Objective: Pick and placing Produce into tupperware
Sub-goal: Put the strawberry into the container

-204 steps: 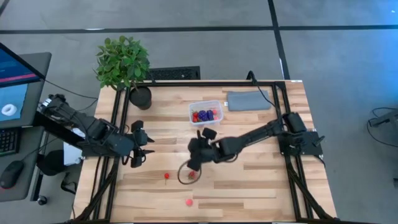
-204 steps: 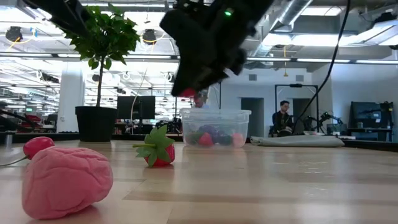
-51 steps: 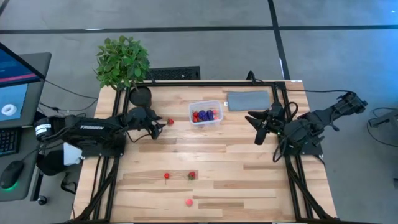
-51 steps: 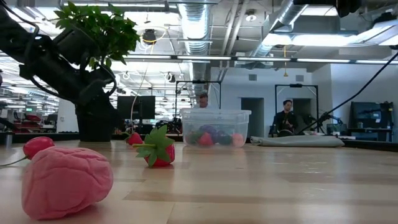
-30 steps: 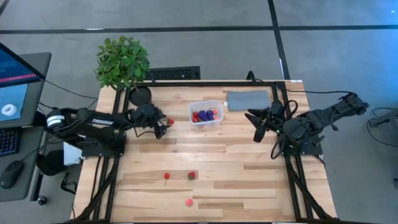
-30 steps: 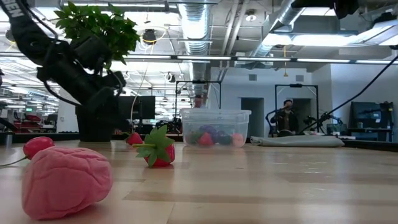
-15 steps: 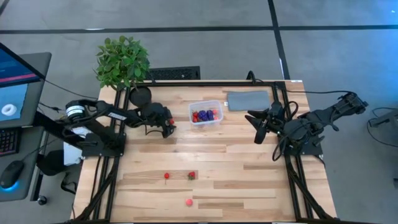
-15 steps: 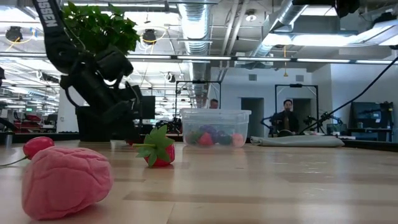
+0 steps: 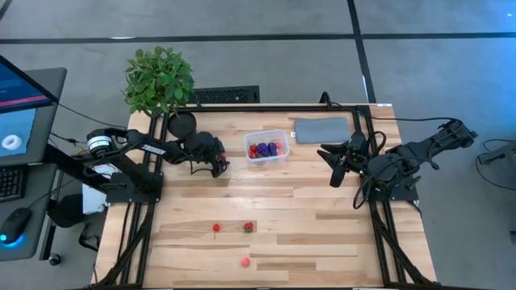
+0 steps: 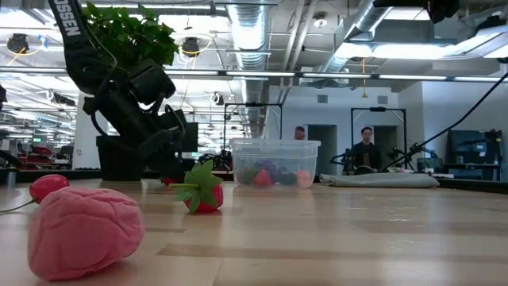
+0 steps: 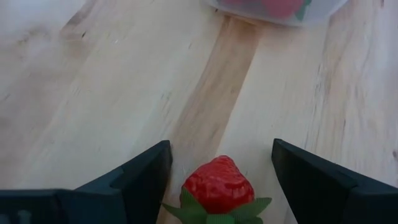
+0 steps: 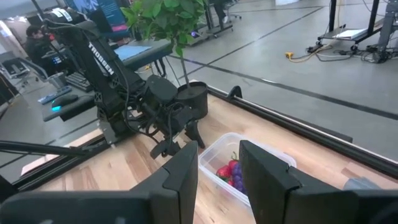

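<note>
Left tool hovering low over the wooden table, just left of the tupperware, fingers standing apart on either side of a red strawberry lying on the wood between them, green top toward the wrist; not gripping it, as far as can be made out. Seen from the low view, the same tool reaching down beside the dark pot of the potted plant.

Right tool waiting raised near the table's right edge, below the grey pad, fingers drawn near together and holding nothing.

Tupperware sitting toward the table's far middle, already containing red and purple pieces. Lying loose near the front edge: another strawberry, a small red piece and a pink piece, all well apart from the box.
</note>
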